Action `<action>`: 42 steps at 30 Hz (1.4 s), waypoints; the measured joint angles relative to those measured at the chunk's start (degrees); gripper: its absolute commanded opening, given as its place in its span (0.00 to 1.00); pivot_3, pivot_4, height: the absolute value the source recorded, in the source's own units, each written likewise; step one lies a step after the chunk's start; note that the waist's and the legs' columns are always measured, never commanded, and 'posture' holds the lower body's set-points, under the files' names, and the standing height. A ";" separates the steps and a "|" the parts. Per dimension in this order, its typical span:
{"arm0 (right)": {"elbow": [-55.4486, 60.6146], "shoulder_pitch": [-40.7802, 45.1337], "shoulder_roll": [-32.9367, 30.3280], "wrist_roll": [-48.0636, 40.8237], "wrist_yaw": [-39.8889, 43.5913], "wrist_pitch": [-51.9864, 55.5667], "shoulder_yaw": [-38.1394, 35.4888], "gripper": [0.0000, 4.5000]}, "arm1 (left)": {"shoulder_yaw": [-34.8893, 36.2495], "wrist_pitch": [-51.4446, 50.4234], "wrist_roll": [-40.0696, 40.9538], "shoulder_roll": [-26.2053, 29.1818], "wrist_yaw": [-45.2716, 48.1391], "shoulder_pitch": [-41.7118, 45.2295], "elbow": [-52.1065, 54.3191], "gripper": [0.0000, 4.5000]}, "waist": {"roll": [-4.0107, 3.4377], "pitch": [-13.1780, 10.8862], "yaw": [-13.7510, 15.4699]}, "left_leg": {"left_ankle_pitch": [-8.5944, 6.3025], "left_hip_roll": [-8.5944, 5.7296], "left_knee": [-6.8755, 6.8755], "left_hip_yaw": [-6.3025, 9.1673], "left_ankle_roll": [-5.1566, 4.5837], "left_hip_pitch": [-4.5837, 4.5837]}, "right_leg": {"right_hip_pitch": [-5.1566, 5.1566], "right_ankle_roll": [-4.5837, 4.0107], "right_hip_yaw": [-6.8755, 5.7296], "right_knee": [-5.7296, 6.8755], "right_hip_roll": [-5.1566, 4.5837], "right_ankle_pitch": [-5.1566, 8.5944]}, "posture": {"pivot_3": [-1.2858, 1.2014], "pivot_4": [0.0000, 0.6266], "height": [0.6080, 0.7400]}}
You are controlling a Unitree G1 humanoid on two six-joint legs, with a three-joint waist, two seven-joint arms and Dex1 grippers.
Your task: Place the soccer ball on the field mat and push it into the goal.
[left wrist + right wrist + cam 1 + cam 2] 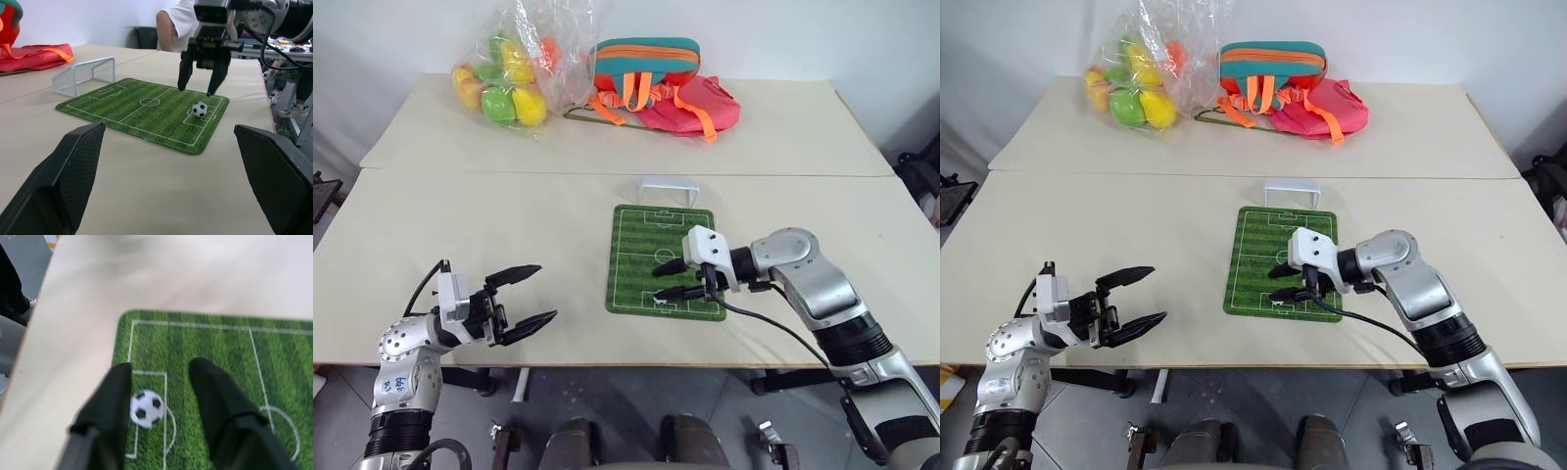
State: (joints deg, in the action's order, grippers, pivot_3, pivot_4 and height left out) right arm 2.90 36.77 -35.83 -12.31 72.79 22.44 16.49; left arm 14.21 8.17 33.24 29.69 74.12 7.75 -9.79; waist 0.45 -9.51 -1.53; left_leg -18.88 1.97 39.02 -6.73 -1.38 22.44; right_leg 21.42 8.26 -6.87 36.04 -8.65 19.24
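The soccer ball (199,108) rests on the field mat (646,240), in the penalty area at the end nearest me. My right gripper (658,282) moves just above the ball, partly open and closing, with nothing between its fingers; in the right wrist view the ball (146,409) lies below, beside one finger. The white goal (666,186) stands at the mat's far end, facing the pitch. My left gripper (546,292) is open and empty near the table's front left edge, well away from the mat.
A clear bag of yellow, green and orange balls (509,83) and a pink and teal backpack (656,83) lie on the far table. A seam (460,172) separates the two tables. A person (178,24) sits beyond the right side.
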 measured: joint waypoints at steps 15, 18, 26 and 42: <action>2.46 -9.22 -1.49 1.89 -2.26 -0.41 2.62 0.01 | -0.62 -0.61 0.00 0.12 1.13 1.10 -0.30 1.00 | 0.01 -0.01 -0.07 | -0.05 -0.13 0.00 -0.04 0.00 -0.02 | -0.01 0.00 -0.01 -0.03 0.04 0.00 | 0.52 0.24 1.00; -2.60 -6.54 0.95 2.36 -2.99 -2.50 2.85 0.01 | -0.80 -0.64 0.00 0.14 1.20 1.25 -0.41 1.00 | 0.00 -0.02 -0.07 | -0.05 -0.12 0.01 -0.03 0.00 -0.01 | -0.01 0.00 -0.01 -0.04 0.03 0.00 | 0.52 0.24 1.00; -22.62 6.76 6.07 2.79 -12.26 -7.35 -4.35 0.01 | -0.74 -0.42 -0.14 0.48 1.49 3.15 -2.51 1.00 | -0.04 -0.07 -0.07 | -0.04 -0.10 0.03 -0.01 -0.01 0.01 | 0.00 0.00 -0.01 0.00 0.00 0.00 | 0.52 0.24 1.00; -26.87 10.39 3.51 -0.76 -16.92 -12.29 -16.85 0.05 | 0.63 0.76 -2.07 0.60 -3.74 6.19 -6.83 1.00 | -0.24 -0.19 -0.14 | -0.05 -0.10 -0.04 0.06 -0.01 0.02 | 0.00 0.00 -0.12 0.03 0.01 0.00 | 0.52 0.24 1.00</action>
State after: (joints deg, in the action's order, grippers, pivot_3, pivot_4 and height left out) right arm -23.97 47.16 -32.32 -13.07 55.86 10.15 -0.37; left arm 14.85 8.93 31.17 30.29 70.38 13.94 -16.63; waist 0.22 -9.70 -1.67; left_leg -18.92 1.88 38.98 -6.67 -1.39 22.46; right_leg 21.42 8.26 -6.99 36.06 -8.64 19.24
